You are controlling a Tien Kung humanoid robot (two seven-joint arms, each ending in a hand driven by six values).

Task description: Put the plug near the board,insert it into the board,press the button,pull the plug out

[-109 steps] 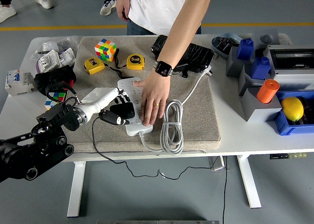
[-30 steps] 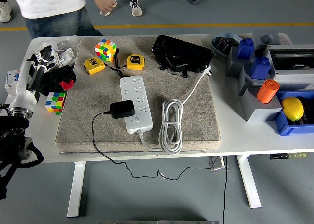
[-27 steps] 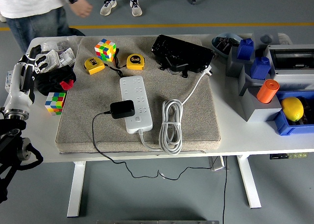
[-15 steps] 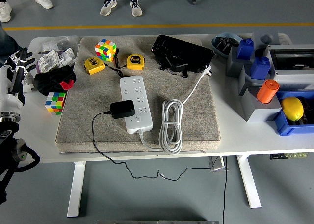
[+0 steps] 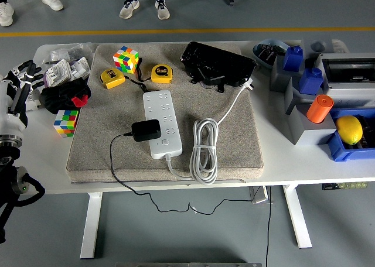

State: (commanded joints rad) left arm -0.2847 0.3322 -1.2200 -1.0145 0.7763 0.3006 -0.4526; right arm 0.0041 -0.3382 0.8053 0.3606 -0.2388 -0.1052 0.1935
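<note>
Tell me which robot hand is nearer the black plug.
Left. The left hand is raised at the table's left edge, far left of the black plug; the right hand is out of view.

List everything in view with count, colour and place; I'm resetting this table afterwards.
power strip: 1, white, mat centre
plug: 1, black, on the strip's left edge
coiled cable: 1, white, right of strip
mat: 1, beige, on table
Rubik's cubes: 2, multicolour, mat's far left; table left
tape measures: 2, yellow, far mat
black case: 1, far mat
orange cylinder: 1, right
yellow ball: 1, blue bin, right
people's feet: floor beyond table
left hand: white, fingers open, left edge
</note>
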